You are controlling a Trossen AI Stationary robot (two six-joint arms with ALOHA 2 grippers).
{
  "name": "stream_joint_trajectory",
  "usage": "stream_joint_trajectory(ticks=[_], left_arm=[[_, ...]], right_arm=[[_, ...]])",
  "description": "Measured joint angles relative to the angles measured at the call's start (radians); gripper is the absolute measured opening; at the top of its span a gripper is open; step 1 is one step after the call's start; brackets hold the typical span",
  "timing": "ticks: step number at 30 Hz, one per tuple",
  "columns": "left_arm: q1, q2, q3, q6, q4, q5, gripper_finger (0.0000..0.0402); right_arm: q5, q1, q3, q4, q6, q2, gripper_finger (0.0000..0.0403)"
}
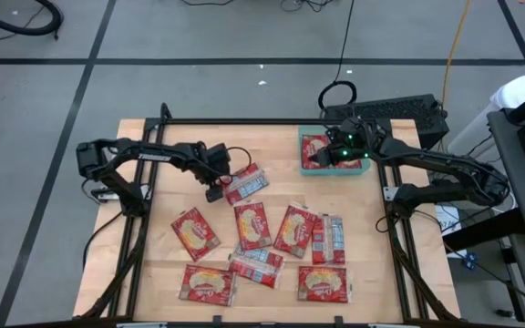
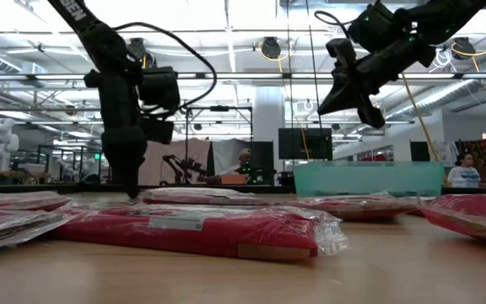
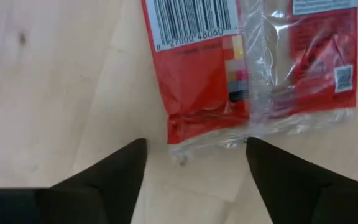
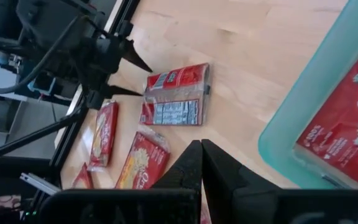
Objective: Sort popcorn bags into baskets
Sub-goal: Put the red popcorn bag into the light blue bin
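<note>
Left gripper [image 1: 217, 189], fingers spread, at face-down popcorn bag [image 1: 245, 183] (for pickup); right gripper [image 1: 322, 157] pressed together above teal basket [image 1: 335, 171].

A light wooden bench [image 1: 153, 264] is standing on a grey floor [image 1: 44, 137] crossed by dark lines, while in the hall behind, ceiling lights [image 2: 251, 13] are glowing over a white pillar [image 2: 268, 127], dark monitors [image 2: 305, 143] and seated people [image 2: 464, 171].
</note>
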Motion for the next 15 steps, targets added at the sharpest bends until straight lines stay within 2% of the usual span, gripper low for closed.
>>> stream_joint_trajectory(ticks=[4,10,12,15], left_arm=[[0.000,0.019,-0.021,0.003,0.075,-0.015,0.0205],[0.005,0.016,-0.022,0.058,0.213,0.033,0.0033],[0.009,0.015,-0.022,0.045,0.235,0.062,0.0012],[0.015,0.014,-0.020,0.008,0.268,0.084,0.0010]], right_arm=[[0.001,0.007,0.000,0.000,0.003,0.000,0.0000],[-0.001,0.007,0.000,0.001,0.045,0.000,0.0000],[-0.001,0.007,0.000,0.003,0.054,0.000,0.0000],[-0.002,0.008,0.000,0.028,0.082,0.000,0.0000]])
